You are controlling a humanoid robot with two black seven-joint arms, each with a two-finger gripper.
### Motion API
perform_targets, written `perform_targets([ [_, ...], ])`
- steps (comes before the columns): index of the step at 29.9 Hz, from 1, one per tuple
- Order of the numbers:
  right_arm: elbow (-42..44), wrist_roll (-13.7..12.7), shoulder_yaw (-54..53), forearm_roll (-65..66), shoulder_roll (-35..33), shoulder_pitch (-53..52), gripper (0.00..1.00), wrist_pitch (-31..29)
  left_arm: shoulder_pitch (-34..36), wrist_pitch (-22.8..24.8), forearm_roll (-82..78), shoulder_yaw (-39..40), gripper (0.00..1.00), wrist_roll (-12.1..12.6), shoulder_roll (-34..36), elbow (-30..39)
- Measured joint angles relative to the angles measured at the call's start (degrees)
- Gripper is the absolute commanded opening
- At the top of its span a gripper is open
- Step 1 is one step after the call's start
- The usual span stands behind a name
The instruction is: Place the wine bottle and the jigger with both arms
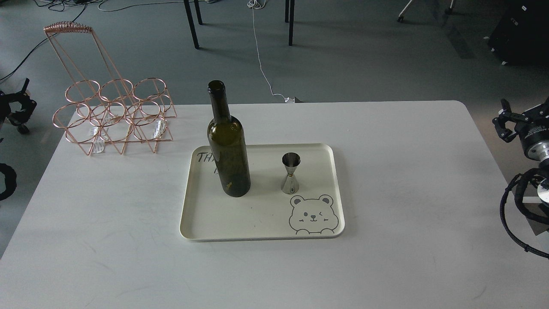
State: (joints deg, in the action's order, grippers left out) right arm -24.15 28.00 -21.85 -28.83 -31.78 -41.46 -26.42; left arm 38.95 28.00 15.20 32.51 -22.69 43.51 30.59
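Note:
A tall dark olive-green wine bottle (228, 150) stands upright on the left half of a cream tray (261, 223). To its right on the same tray, the small steel jigger (291, 173) also stands upright. My left gripper (17, 105) sits at the far left edge, off the table and well away from the bottle; it is dark and partly cut off. Beyond the table's right edge is my right gripper (502, 122), with its fingers apart and nothing between them. Neither gripper touches anything.
A copper wire bottle rack (116, 116) stands at the table's back left corner. The tray has a bear drawing (313, 216) at its front right. Black cables of the right arm (514, 206) hang beside the table's right edge. Chair legs and cords lie on the floor behind.

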Motion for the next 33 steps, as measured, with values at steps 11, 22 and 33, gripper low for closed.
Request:
perform_targets([
  [11,-0.12,0.00,0.11,0.04,-0.70,-0.17,0.99,-1.03,0.24,0.00,-0.44,-0.20,0.99,0.01,0.15,0.15],
  [22,-17.14,0.00,0.30,10.93,-11.56,-0.39,0.99,0.02,0.34,0.00,-0.35,0.00,0.99,-0.24,-0.18,0.16],
  [33,-47.57,0.00,0.02,46.21,-24.42,0.02,0.99,17.39,0.43,0.00,-0.35,0.05,0.99,-0.51,-0.72,0.19],
])
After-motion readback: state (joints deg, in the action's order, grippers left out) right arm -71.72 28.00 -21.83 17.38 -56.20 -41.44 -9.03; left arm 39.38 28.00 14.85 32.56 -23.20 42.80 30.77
